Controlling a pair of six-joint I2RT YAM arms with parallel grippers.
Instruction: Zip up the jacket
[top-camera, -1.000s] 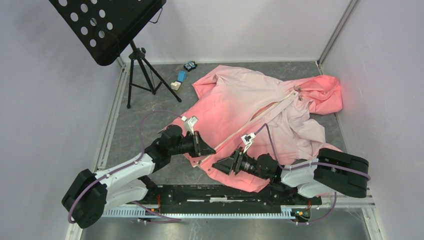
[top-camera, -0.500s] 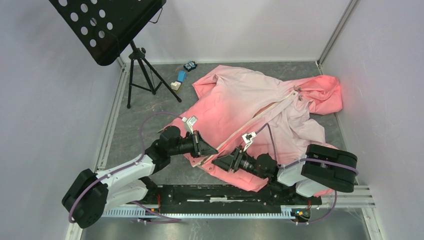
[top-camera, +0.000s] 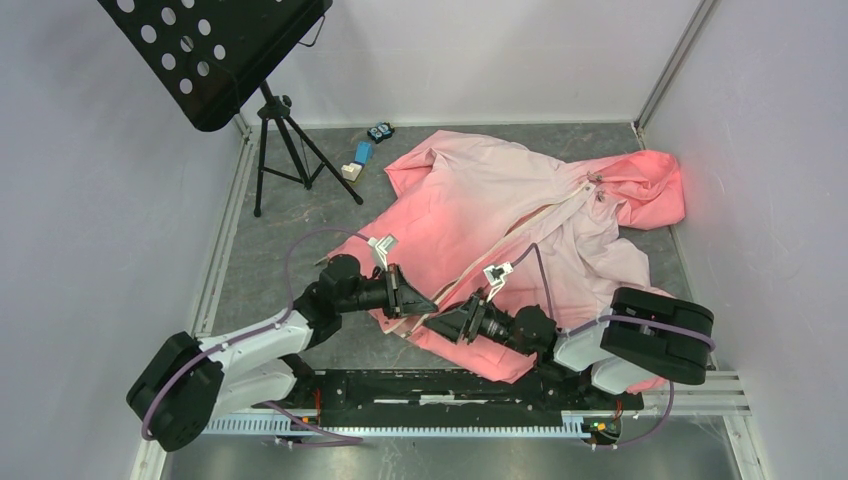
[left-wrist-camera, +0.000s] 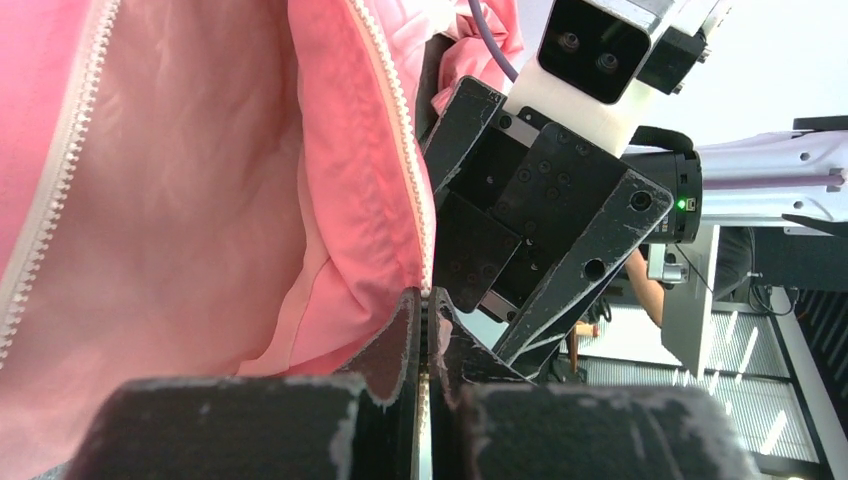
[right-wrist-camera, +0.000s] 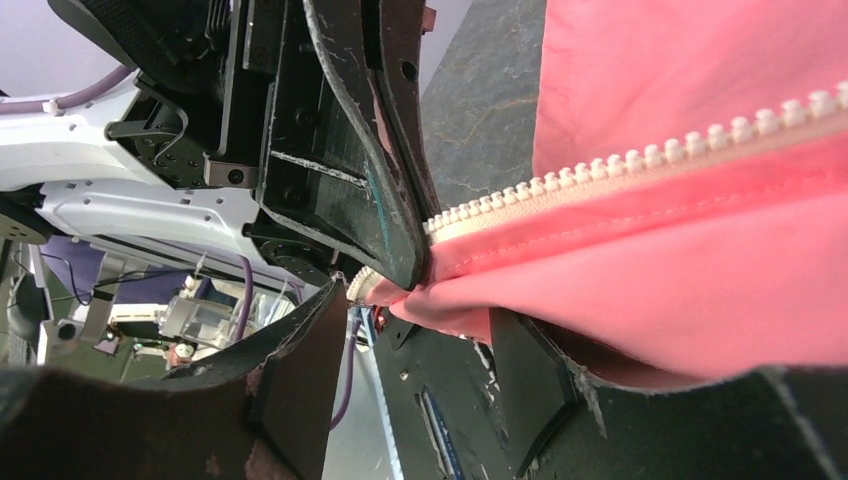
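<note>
The pink jacket (top-camera: 480, 200) lies spread on the grey table, its cream zipper strip (top-camera: 530, 225) running diagonally from the hood down to the near hem. My left gripper (top-camera: 425, 303) is shut on the zipper strip's lower end; in the left wrist view (left-wrist-camera: 424, 300) the cream tape sits pinched between the closed fingers. My right gripper (top-camera: 447, 320) is open right beside it, tip to tip. In the right wrist view (right-wrist-camera: 420, 330) its jaws stand wide apart around the jacket's hem corner (right-wrist-camera: 700, 250), under the zipper teeth (right-wrist-camera: 600, 165).
A black music stand (top-camera: 215, 50) on a tripod (top-camera: 285, 150) stands at the back left. Small blue and white objects (top-camera: 360, 155) lie beside the jacket's far left edge. Walls enclose the table on three sides.
My right gripper has barely moved and still meets the left gripper at the hem. The left gripper has hardly moved, still gripping the zipper.
</note>
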